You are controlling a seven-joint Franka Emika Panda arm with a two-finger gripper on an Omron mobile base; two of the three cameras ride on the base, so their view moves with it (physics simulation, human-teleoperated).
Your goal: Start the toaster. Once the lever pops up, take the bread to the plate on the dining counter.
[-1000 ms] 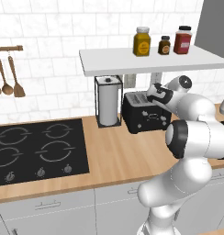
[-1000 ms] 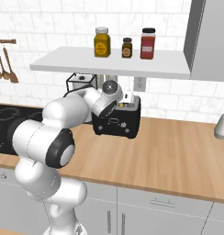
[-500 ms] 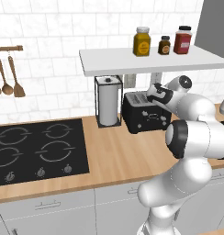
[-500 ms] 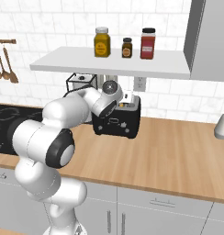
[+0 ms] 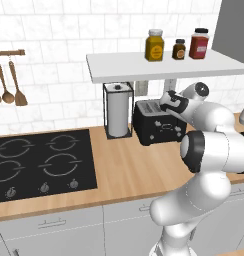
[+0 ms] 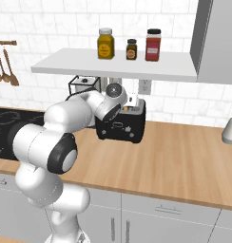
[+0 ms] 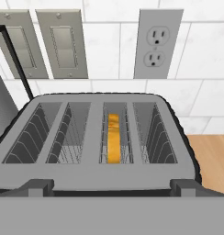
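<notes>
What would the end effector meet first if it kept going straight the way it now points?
Most likely the toaster: the hand view looks down into its slots, where the bread stands on edge. The end effector hovers just above the toaster top, so that top should come first, though depth is unclear.

A: What does the robot look like?
B: A glossy white arm (image 5: 209, 120) built of rounded, bulbous segments with dark grey bands at the joints.
A: And its end?
B: A dark gripper (image 5: 170, 101), with a round dark cap on the wrist behind it.
</notes>
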